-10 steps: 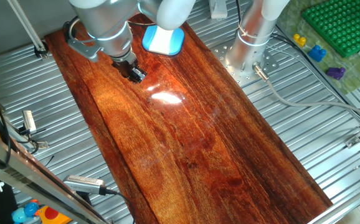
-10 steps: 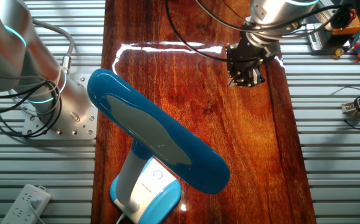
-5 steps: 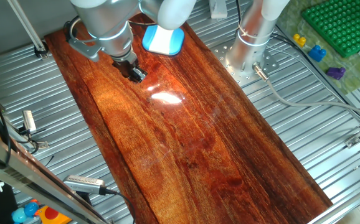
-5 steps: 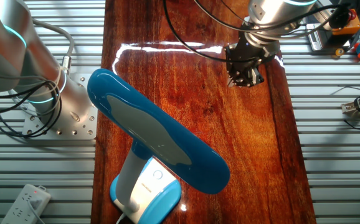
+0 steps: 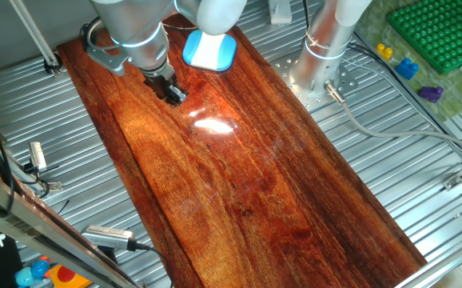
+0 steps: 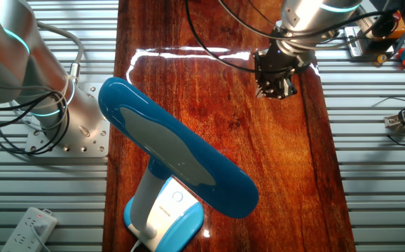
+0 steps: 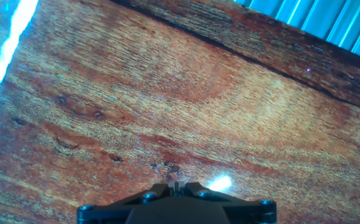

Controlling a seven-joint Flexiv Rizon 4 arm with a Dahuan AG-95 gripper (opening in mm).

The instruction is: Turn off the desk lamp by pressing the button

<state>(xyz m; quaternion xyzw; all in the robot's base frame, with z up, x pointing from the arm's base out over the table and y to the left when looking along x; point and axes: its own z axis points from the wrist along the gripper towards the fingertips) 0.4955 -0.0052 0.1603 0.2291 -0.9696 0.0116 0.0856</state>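
Note:
The desk lamp has a light-blue base with a white centre panel (image 6: pixel 167 218) at the near end of the wooden board, under its long blue head (image 6: pixel 178 150). The small round button (image 6: pixel 176 197) shows as a ring on the white panel. In one fixed view the lamp base (image 5: pixel 209 52) lies at the board's far end, partly behind the arm. My gripper (image 5: pixel 175 96) hangs well above the board, left of and apart from the base. It also shows in the other fixed view (image 6: pixel 274 87). In the hand view the gripper (image 7: pixel 175 185) has its tips touching, shut and empty, over bare wood.
A bright light reflection (image 5: pixel 213 124) lies on the wooden board (image 5: pixel 239 192). A silver robot column (image 5: pixel 324 48) stands right of the board, and a green toy-brick plate at the far right. A power strip (image 6: pixel 34 222) lies beside the lamp.
The arm's upper part has shifted slightly; the gripper has hardly moved over the board.

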